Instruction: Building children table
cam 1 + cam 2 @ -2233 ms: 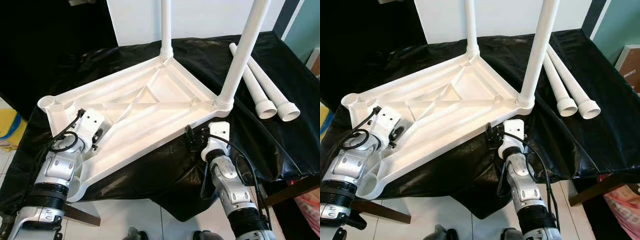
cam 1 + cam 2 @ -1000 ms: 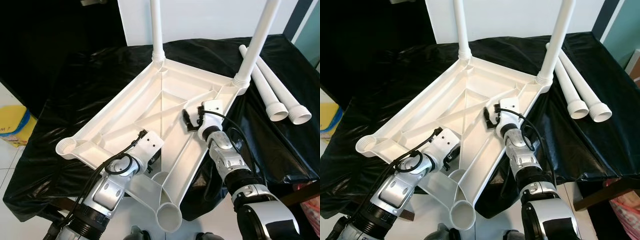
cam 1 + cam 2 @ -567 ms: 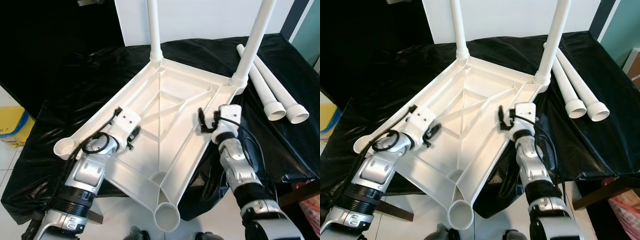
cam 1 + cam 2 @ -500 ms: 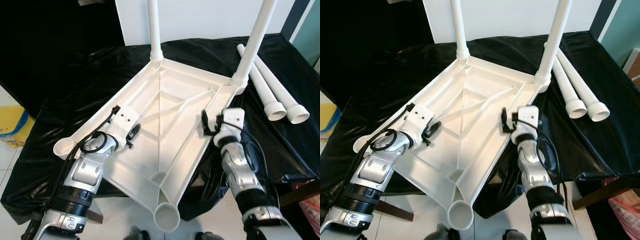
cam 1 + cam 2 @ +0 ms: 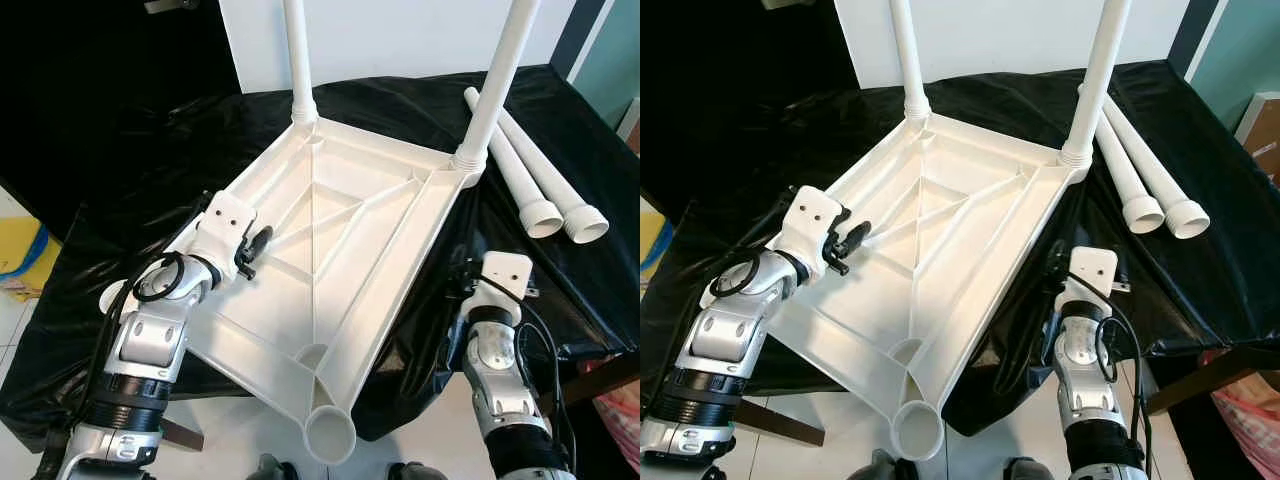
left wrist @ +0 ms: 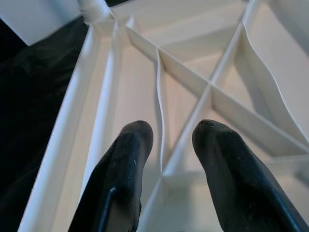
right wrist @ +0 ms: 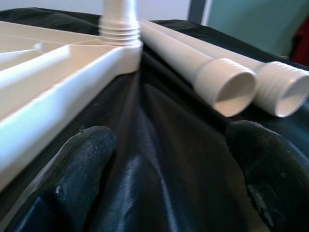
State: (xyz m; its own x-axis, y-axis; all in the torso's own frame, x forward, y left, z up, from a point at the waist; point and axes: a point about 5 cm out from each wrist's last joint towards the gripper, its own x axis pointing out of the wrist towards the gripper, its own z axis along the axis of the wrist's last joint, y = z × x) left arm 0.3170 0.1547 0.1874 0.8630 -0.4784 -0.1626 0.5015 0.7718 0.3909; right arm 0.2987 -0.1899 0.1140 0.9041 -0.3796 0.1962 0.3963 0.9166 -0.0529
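Observation:
The white plastic tabletop lies upside down on a black sheet. Two white legs stand in its far corner sockets. The near corner socket is empty and hangs over the sheet's front edge. Two loose legs lie side by side at the right. My left gripper hovers over the ribs by the tabletop's left rim, its fingers apart and holding nothing. My right gripper is wide open over the sheet, between the tabletop's right edge and the loose legs.
A white board stands behind the table. A yellow object lies on the tiled floor at the left. The table's brown edge and a pink bag show at the lower right.
Over two seconds the tabletop has turned so one empty socket points at me. In the last half second my right gripper drew back off its right edge onto the sheet.

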